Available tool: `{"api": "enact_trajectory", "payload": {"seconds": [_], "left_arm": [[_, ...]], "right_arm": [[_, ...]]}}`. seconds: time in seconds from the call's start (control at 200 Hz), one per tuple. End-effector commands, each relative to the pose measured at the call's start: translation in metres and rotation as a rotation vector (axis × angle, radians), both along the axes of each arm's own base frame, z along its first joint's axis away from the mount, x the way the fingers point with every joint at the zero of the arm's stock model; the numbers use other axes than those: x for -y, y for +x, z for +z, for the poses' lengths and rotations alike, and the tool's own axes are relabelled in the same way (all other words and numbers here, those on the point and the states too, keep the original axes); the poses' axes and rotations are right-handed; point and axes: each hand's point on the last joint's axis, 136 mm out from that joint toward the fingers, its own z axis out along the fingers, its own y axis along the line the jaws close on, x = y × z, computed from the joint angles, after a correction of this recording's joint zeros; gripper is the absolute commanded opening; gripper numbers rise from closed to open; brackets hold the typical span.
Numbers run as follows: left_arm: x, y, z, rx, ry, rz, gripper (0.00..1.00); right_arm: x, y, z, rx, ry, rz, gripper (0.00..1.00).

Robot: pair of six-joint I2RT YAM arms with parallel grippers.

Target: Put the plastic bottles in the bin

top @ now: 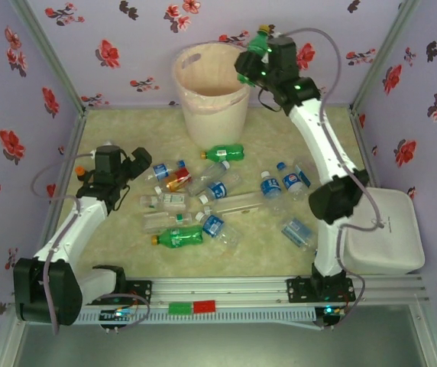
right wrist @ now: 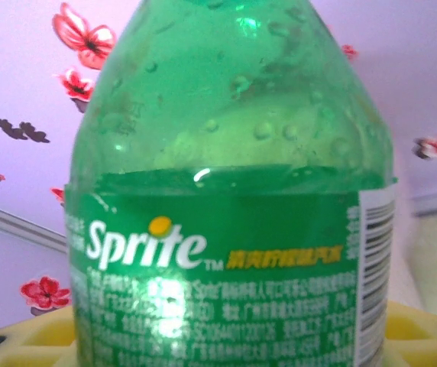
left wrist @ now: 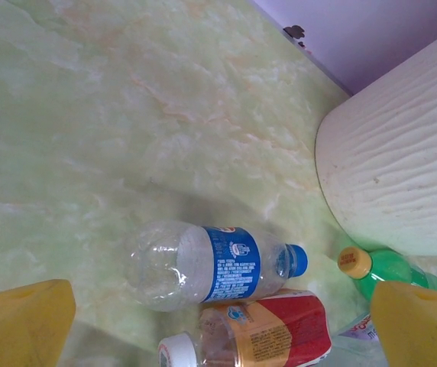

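Release is the step in hand, by my reading, and it should wait until the load is truly over the mouth. The right claw (top: 258, 52) pinches a green Sprite bottle (right wrist: 234, 191) low on its body, yellow fingers (right wrist: 421, 332) pressed against the plastic. In the top view the bottle hangs high at the far edge of the desk (top: 127, 130), just beside the right side of the bin's rim rather than above the opening. The bin (top: 211, 107) stands at the middle of that far edge. A short carry toward the left edge to centre the bottle over the opening, then a clean spreading of the fingers, should drop it in; letting go early risks a bounce off the rim. The right arm rises from its base at the near right corner, its forearm reaching long toward the far edge and its wrist turned toward the bin. The left claw (top: 140, 167) is spread wide and holds nothing, low over the left part of the desk above a clear bottle (left wrist: 211, 264) and an amber bottle (left wrist: 272, 332) lying side by side. The other bottles (top: 218, 202) lie scattered across the middle of the desk.
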Motion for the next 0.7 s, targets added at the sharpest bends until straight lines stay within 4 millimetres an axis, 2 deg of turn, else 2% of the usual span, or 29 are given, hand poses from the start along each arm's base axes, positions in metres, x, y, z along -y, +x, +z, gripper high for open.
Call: {"api": "enact_trajectory", "payload": {"seconds": [0.0,0.11,0.225,0.33,0.405,0.505,0.695], "left_arm": [[-0.003,-0.008,0.001,-0.009,0.017,-0.017,0.99],[-0.003,-0.011,0.002,-0.007,0.02,-0.021,1.0],[-0.004,-0.015,0.001,-0.009,0.024,-0.024,1.0],[-0.004,-0.017,0.002,-0.009,0.03,-0.029,1.0],[-0.004,-0.018,0.002,-0.015,0.034,-0.034,1.0],[-0.004,-0.02,0.005,-0.013,0.034,-0.039,1.0],[-0.004,-0.022,0.005,-0.013,0.024,-0.034,0.99]], "right_arm": [[-0.022,0.012,-0.005,0.018,-0.025,0.042,0.45],[-0.04,0.027,-0.013,0.047,0.002,0.074,0.45],[-0.058,0.034,-0.016,0.091,0.021,0.115,0.47],[-0.069,0.039,-0.026,0.101,0.028,0.134,0.49],[-0.073,0.043,-0.032,0.093,0.039,0.134,0.65],[-0.074,0.042,-0.025,0.11,0.054,0.136,0.98],[-0.067,0.035,0.012,0.201,0.06,0.127,1.0]]}}
